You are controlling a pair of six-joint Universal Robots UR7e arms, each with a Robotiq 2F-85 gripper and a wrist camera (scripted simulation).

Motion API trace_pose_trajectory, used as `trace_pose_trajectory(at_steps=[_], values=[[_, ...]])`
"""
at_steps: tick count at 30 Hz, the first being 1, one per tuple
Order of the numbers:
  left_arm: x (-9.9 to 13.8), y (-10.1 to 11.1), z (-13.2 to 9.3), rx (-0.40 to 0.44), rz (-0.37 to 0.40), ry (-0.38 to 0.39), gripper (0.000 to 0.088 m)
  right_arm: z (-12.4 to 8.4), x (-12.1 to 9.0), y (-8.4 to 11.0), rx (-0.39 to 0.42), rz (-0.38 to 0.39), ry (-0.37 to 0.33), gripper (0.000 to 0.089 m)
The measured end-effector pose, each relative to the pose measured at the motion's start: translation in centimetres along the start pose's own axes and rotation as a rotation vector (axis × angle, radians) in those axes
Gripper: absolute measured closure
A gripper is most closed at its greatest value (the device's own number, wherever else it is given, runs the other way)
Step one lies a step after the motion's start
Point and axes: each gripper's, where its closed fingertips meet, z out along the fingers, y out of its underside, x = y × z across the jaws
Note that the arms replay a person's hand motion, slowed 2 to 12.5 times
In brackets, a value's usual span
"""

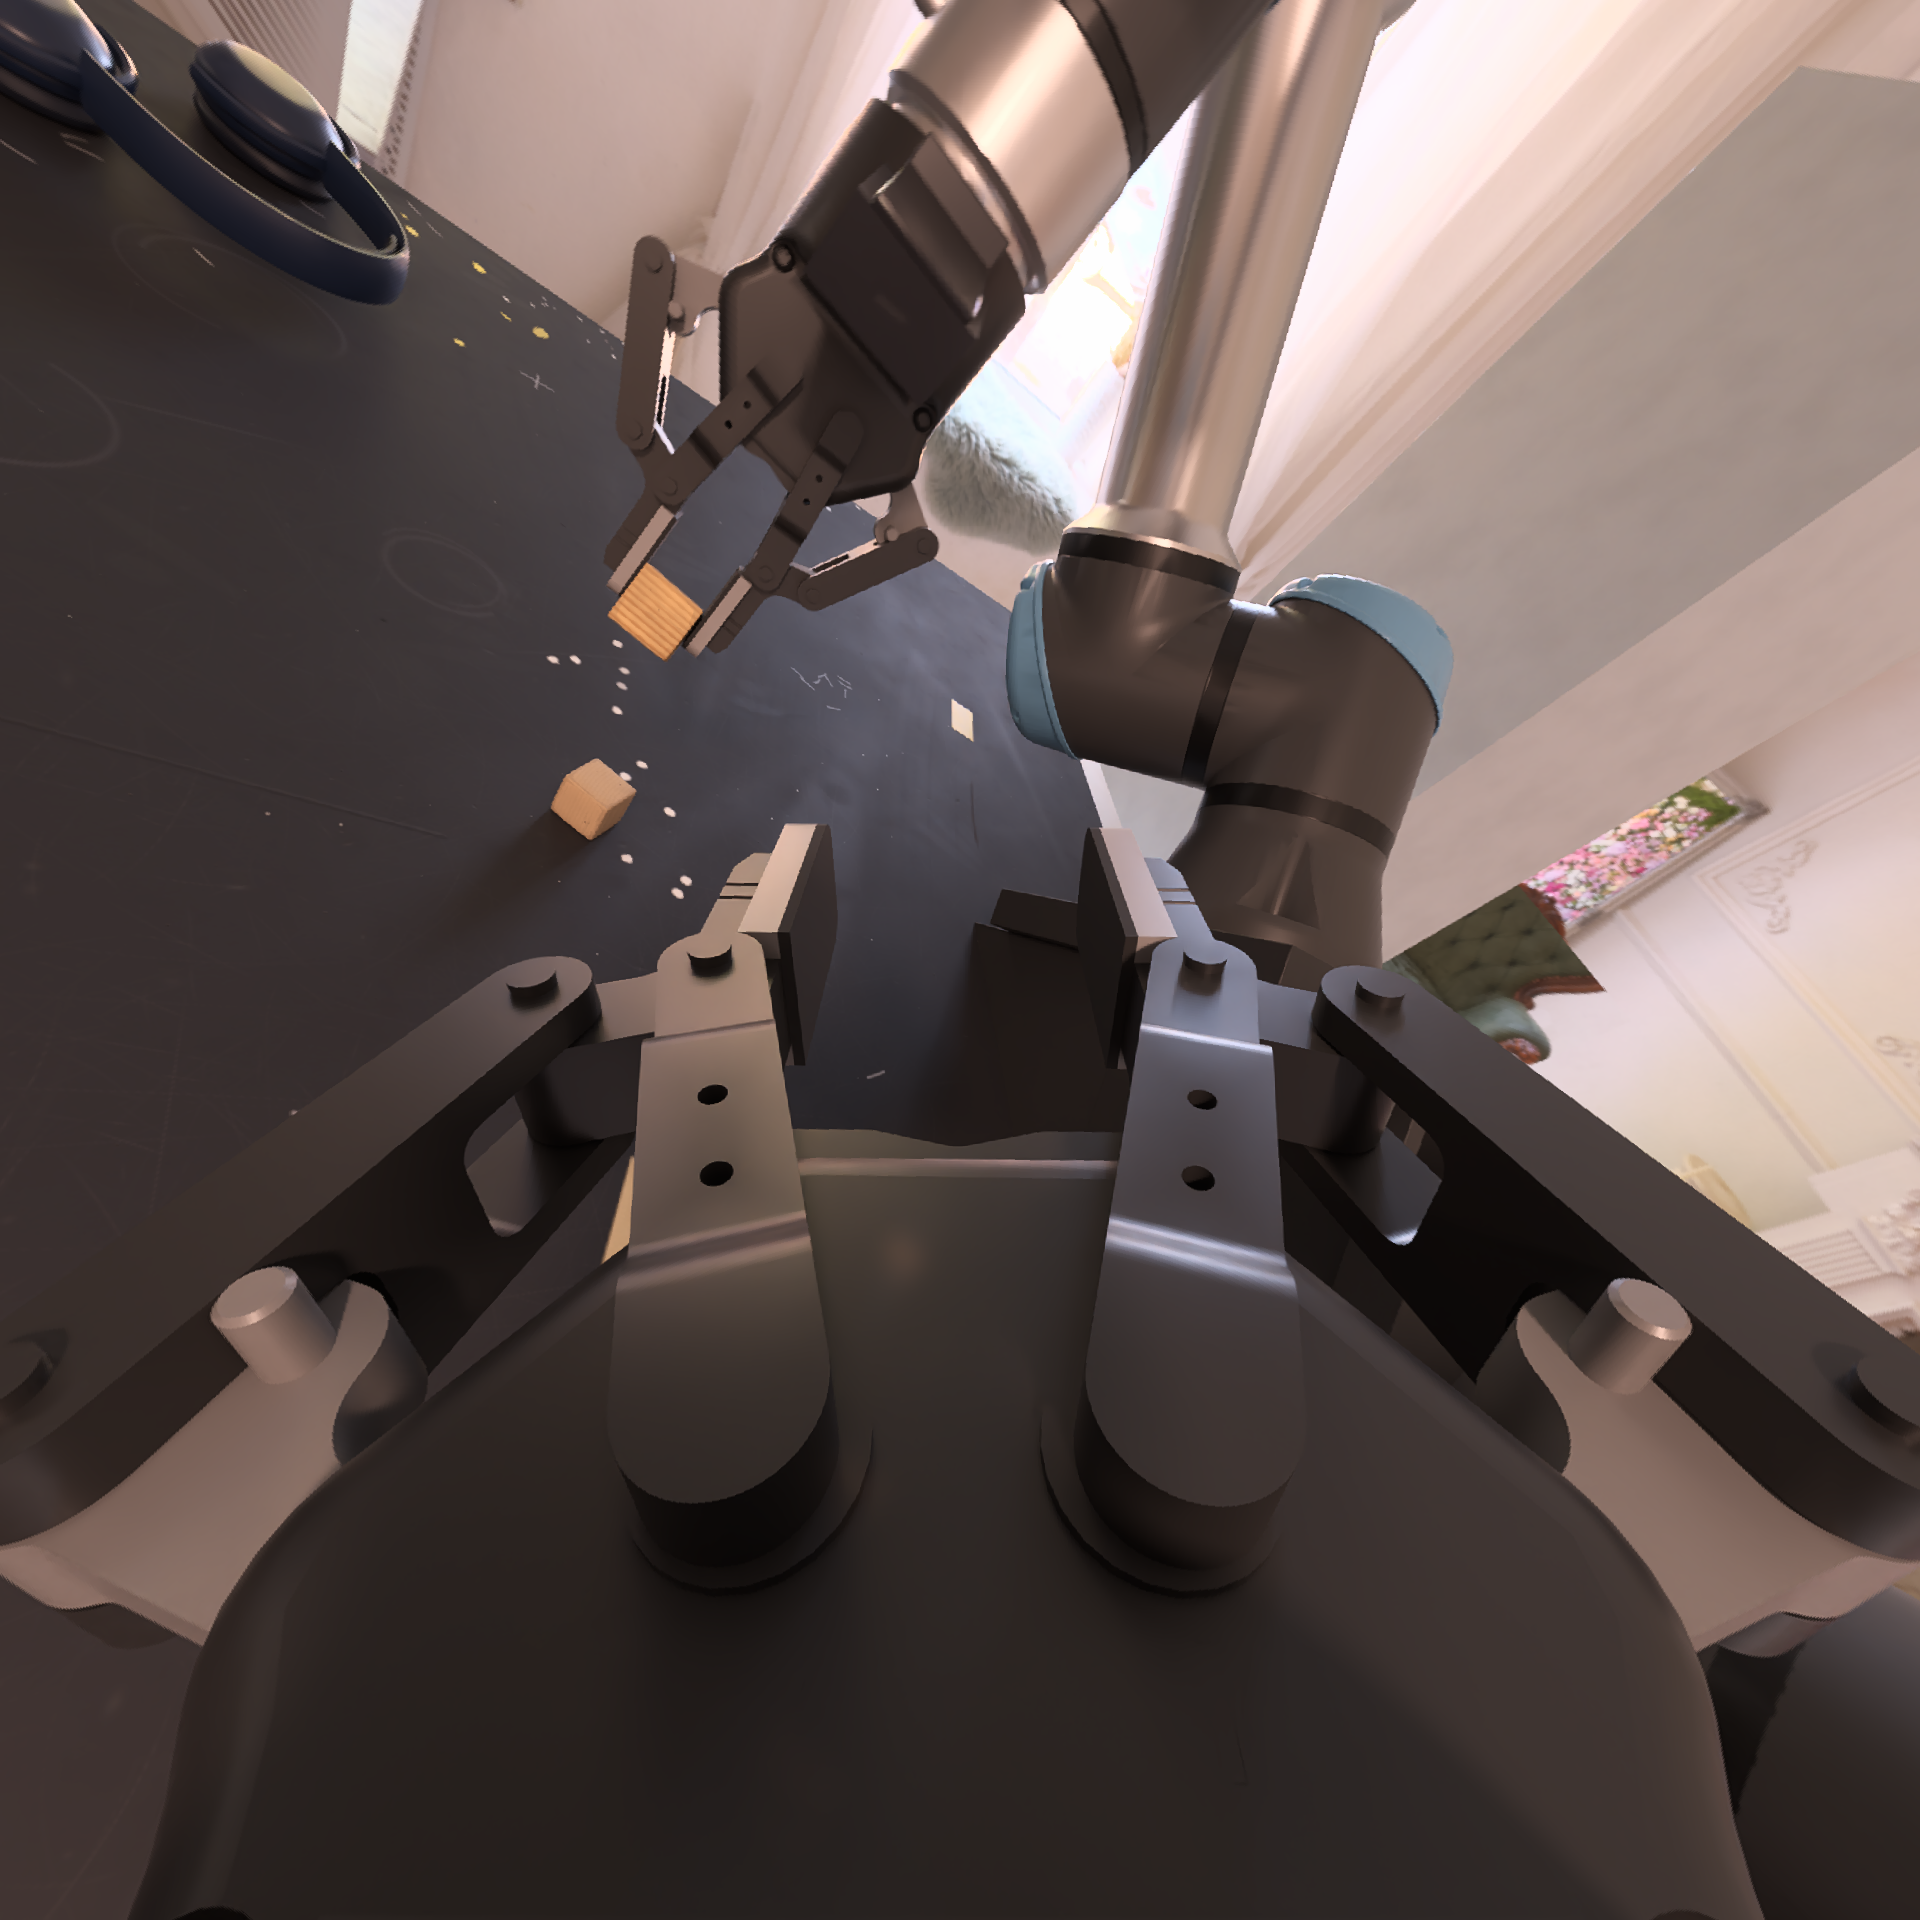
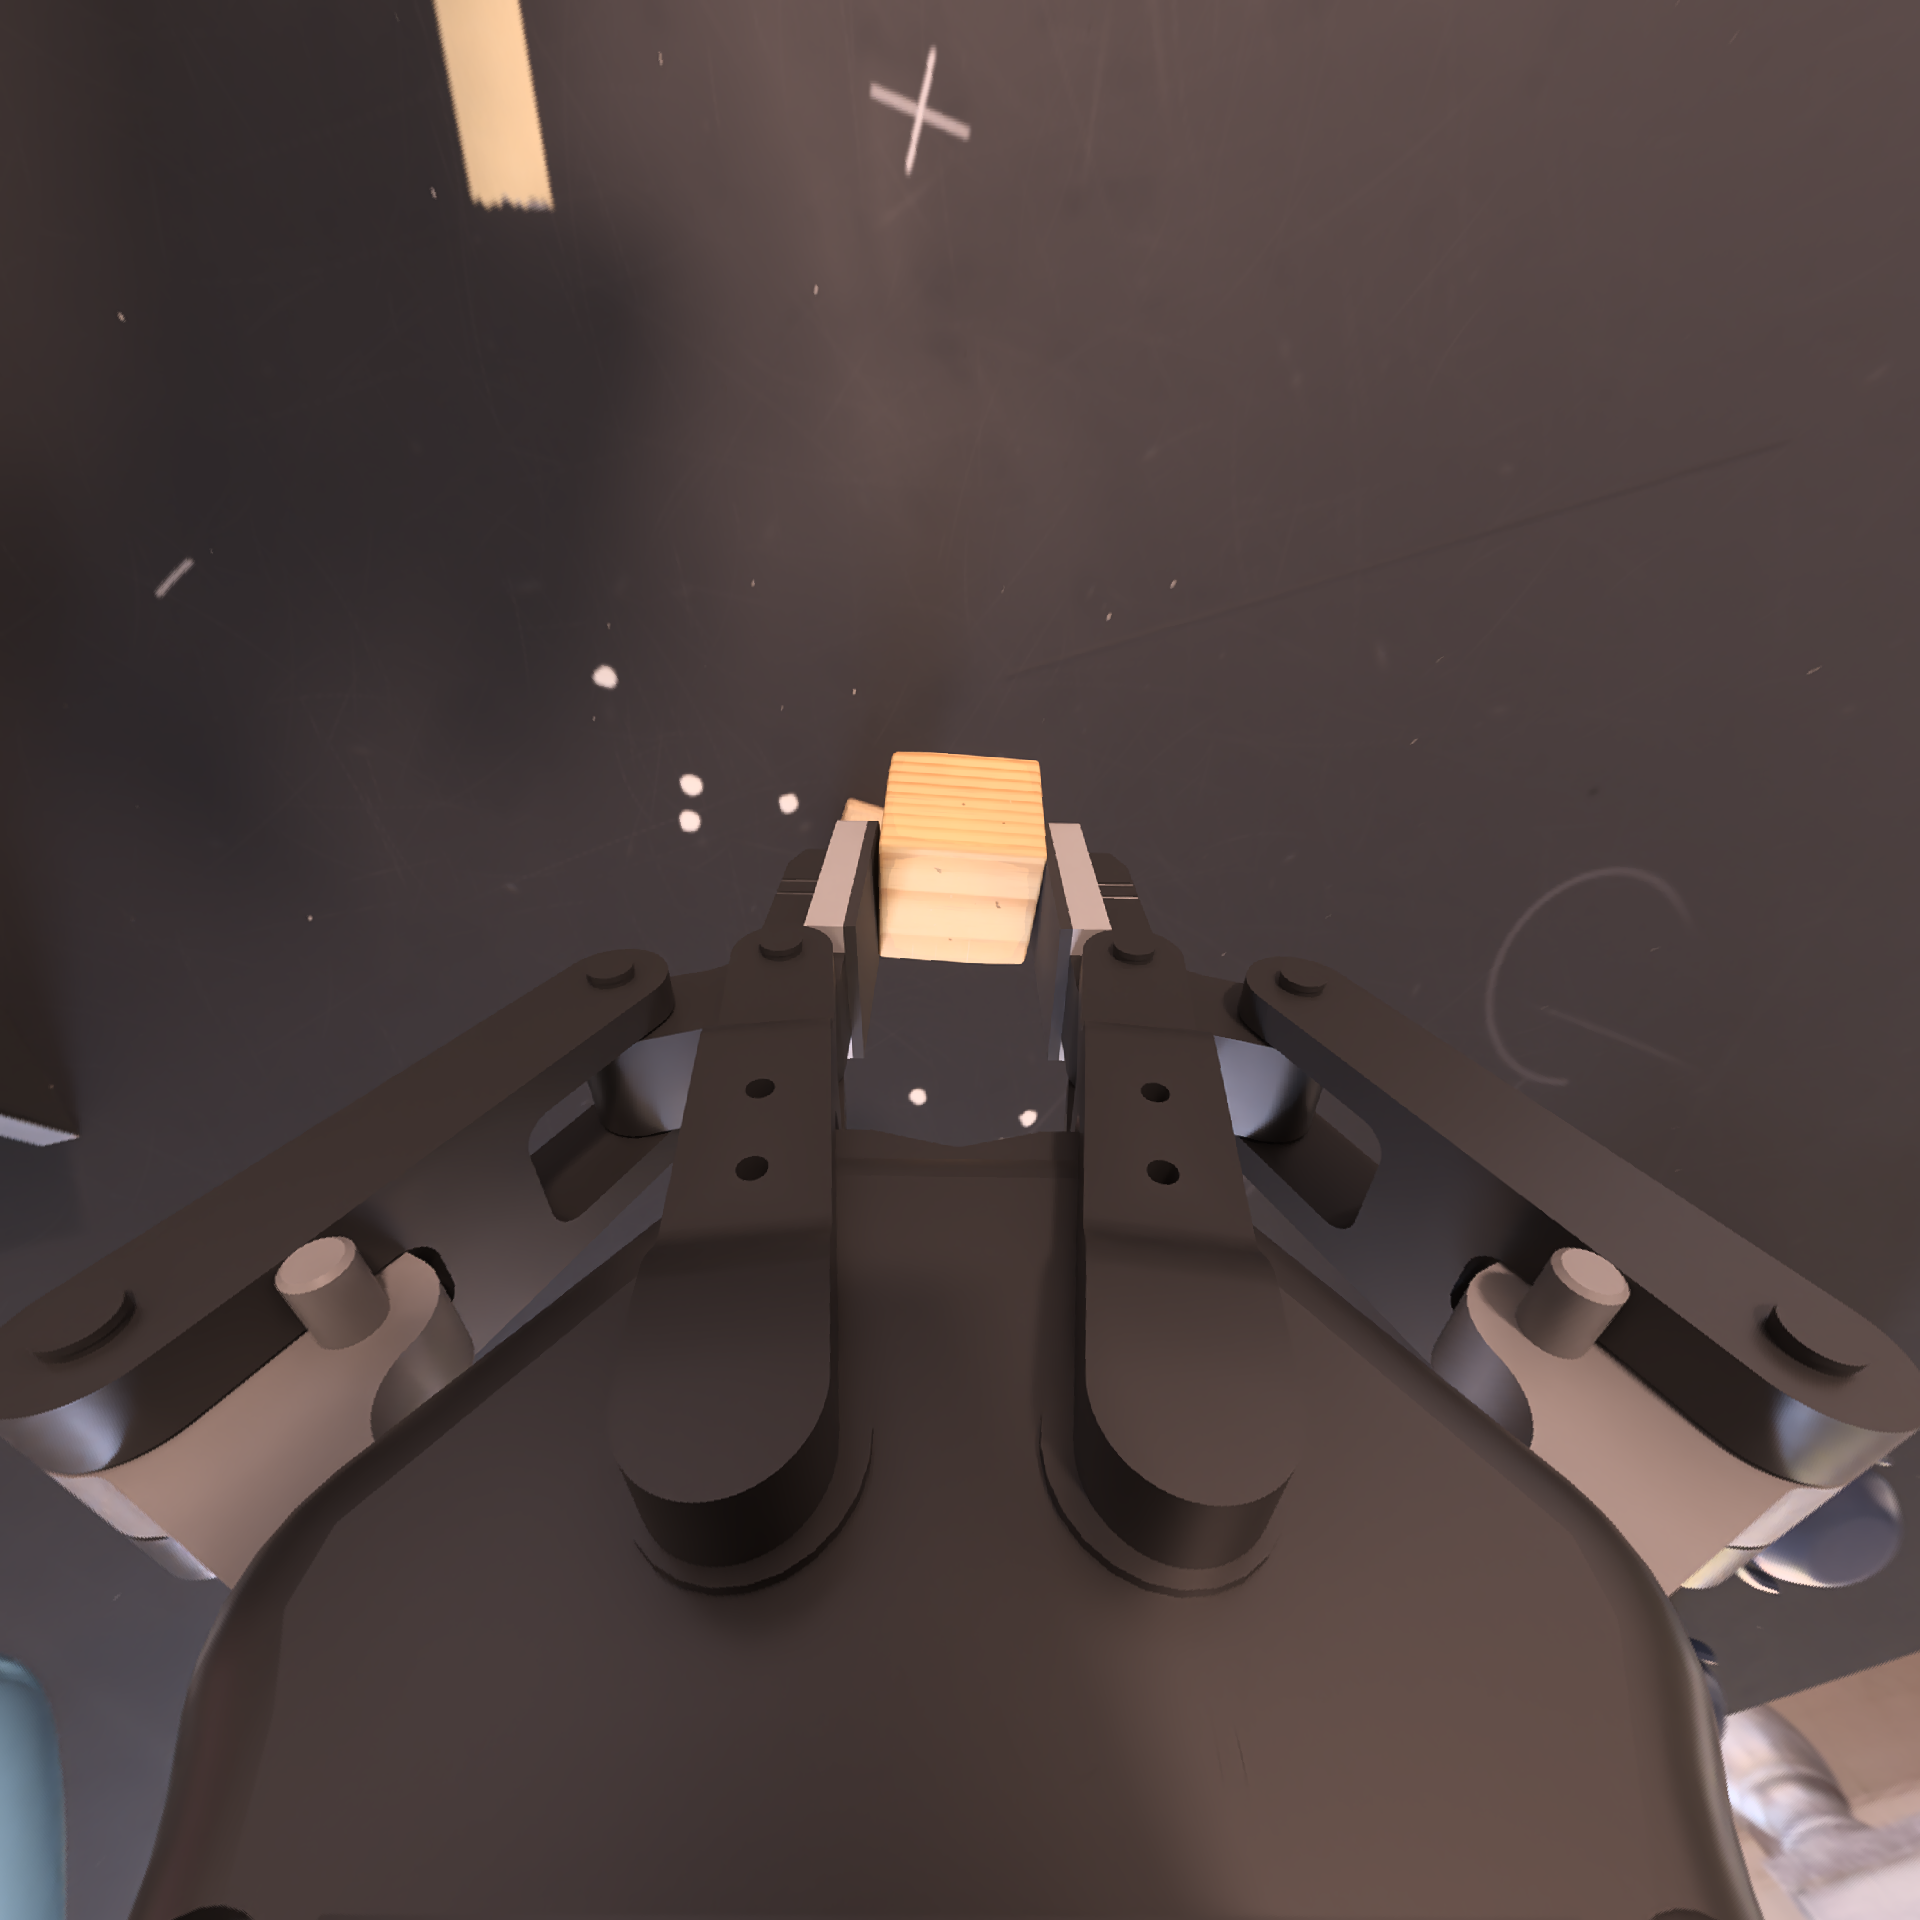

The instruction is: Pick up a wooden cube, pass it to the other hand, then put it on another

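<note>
My right gripper (image 2: 961,862) is shut on a light wooden cube (image 2: 961,821) and holds it above the dark table (image 2: 1351,416). In the left wrist view the same gripper (image 1: 670,613) hangs over the table with the cube (image 1: 652,613) between its fingertips. A second wooden cube (image 1: 592,797) lies on the table (image 1: 260,644), below and a little nearer than the held one. A sliver of it shows behind the held cube in the right wrist view (image 2: 858,809). My left gripper (image 1: 956,904) is open and empty, well back from both cubes.
Dark blue headphones (image 1: 260,156) lie at the far left of the table. The right arm (image 1: 1226,675) stands to the right of the cubes. A strip of tan tape (image 2: 494,104) and chalk marks are on the table top.
</note>
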Motion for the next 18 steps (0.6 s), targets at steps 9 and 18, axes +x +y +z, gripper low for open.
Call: trace_pose_trajectory(at_steps=[9, 18], values=[[0.7, 1.1, 0.0, 0.048, 0.026, -0.029, 0.049, 2.6, -0.5, 3.0, -0.112, 0.055, -0.111, 0.063], [0.5, 2.1, -0.1, 0.074, 0.011, -0.058, 0.0498, 4.6, -0.9, 4.3, -0.162, 0.088, -0.183, 0.063]])
